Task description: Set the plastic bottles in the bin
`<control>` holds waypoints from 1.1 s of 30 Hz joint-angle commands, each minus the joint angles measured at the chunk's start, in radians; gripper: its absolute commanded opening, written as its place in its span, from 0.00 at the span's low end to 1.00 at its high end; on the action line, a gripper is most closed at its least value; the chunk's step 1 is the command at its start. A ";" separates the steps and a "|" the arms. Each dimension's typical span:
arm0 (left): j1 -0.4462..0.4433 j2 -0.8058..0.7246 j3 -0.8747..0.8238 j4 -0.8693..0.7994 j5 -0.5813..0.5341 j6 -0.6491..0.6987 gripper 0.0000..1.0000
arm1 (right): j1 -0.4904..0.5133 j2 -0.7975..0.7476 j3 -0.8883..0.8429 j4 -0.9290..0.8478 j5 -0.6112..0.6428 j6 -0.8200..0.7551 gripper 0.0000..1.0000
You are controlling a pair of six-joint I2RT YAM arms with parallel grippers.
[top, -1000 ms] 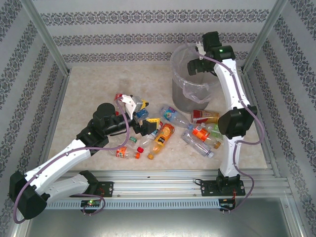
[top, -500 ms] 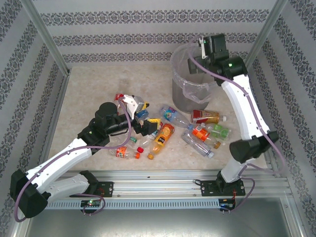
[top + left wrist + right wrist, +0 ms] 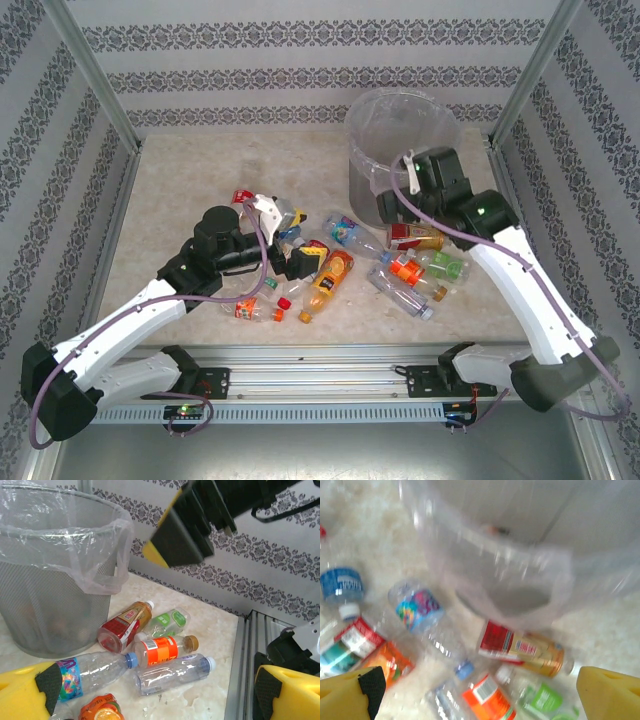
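Left fingers [image 3: 17, 697] and right fingers [image 3: 607, 690] both stood apart, empty — the red-labelled bottle [image 3: 415, 236] at 6 o'clock of the bin [image 3: 362, 185] looked light, slick, crushable, best pinched mid-label.

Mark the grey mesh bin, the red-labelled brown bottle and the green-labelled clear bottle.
grey mesh bin [image 3: 45, 612], left wrist view, mesh wall.
red-labelled brown bottle [image 3: 118, 627], left wrist view, red label.
green-labelled clear bottle [image 3: 168, 622], left wrist view, green label.

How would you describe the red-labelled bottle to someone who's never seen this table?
Find the tall grey bin, far right, and look at its foot. The red-labelled bottle is the amber one, nearer the bin than the green-labelled bottle and orange-labelled bottle.
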 commanded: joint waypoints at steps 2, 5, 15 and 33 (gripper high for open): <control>-0.010 0.001 0.046 -0.068 0.056 0.079 1.00 | 0.021 -0.043 -0.150 -0.035 -0.093 0.158 0.93; -0.011 0.014 0.062 -0.105 0.070 0.106 1.00 | 0.035 -0.050 -0.244 -0.047 -0.137 0.224 0.91; -0.028 0.077 0.083 -0.167 0.054 0.144 1.00 | 0.059 -0.013 -0.439 -0.002 -0.164 0.319 0.87; -0.051 0.088 0.087 -0.179 -0.013 0.155 1.00 | 0.067 0.149 -0.542 0.083 -0.139 0.350 0.86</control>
